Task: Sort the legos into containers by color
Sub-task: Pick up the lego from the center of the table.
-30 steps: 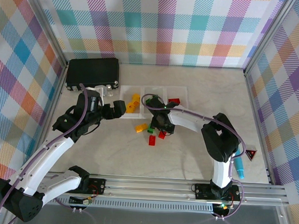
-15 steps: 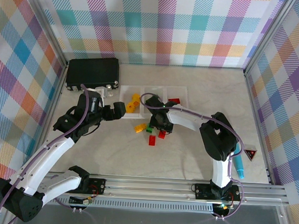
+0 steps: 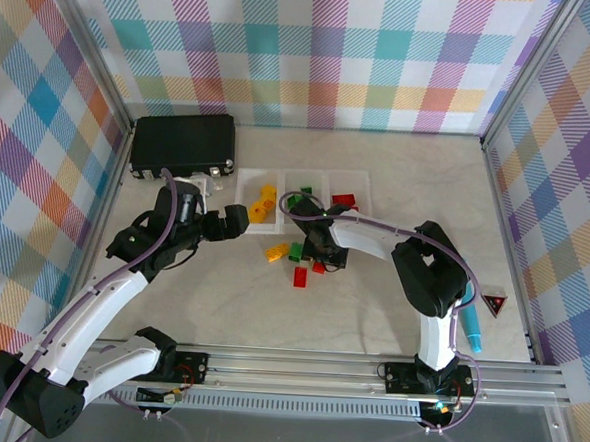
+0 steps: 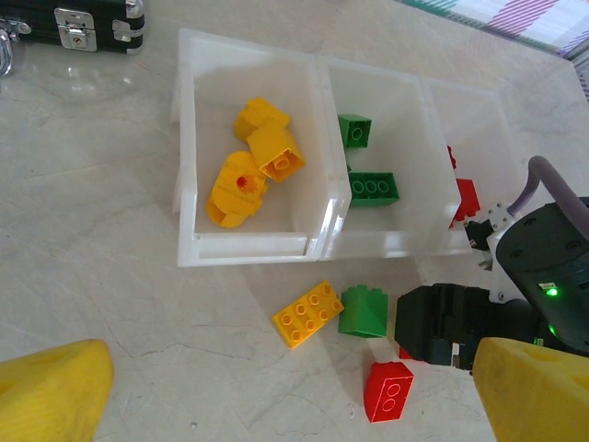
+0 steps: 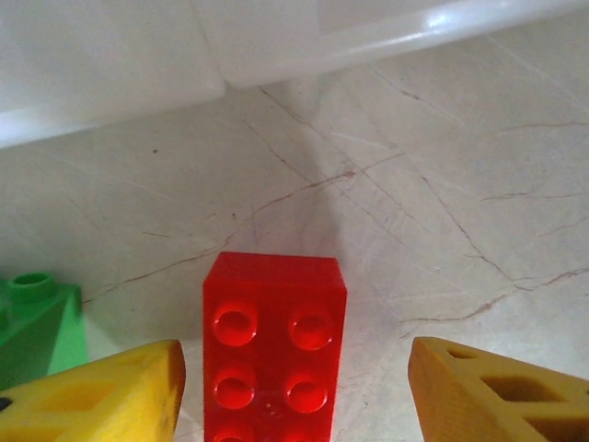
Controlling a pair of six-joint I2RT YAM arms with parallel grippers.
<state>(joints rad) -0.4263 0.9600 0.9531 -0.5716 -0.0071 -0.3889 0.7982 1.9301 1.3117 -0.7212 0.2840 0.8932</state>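
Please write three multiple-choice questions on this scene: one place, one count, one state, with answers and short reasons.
1. Where is the loose yellow-orange brick? A in the left tray; B on the table beside a green brick; C in the right tray.
2. How many green bricks lie in the middle tray? A none; B five; C two.
3. The right gripper is: A open, astride a red brick; B shut on a tray; C shut, empty.
1 B, bare table under it; 2 C, both plainly seen; 3 A, gaps show beside the brick.
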